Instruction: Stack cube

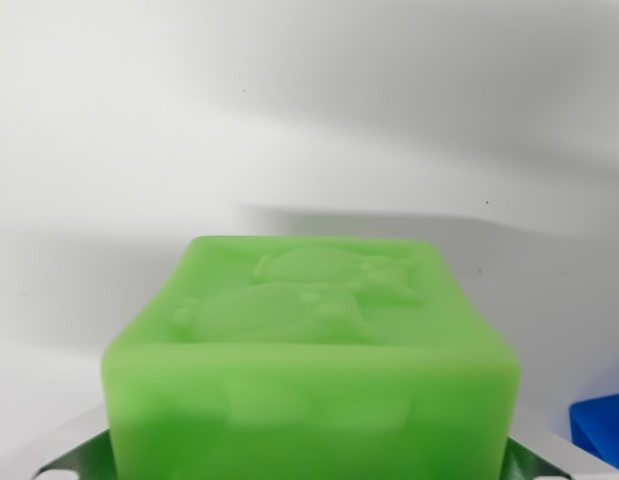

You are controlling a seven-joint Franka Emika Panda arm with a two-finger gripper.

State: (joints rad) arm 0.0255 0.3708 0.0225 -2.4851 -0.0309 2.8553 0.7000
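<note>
Green cube (309, 370) is filling my wrist view, sitting between the hand (309, 462) fingers, apparently held; I am carrying it level toward the blue block (601, 430) on the wrist view's right.

1 green cube (314, 370), 1 blue object (604, 430) at the right edge, 2 metal fingers (64, 450)

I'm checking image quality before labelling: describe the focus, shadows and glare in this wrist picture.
Wrist view: the translucent green embossed cube fills the foreground and looks soft, its near face blurred; broad, diffuse grey shadows cross the white surface behind it; no harsh glare; a blue object at the wrist view's right edge is cropped.
</note>
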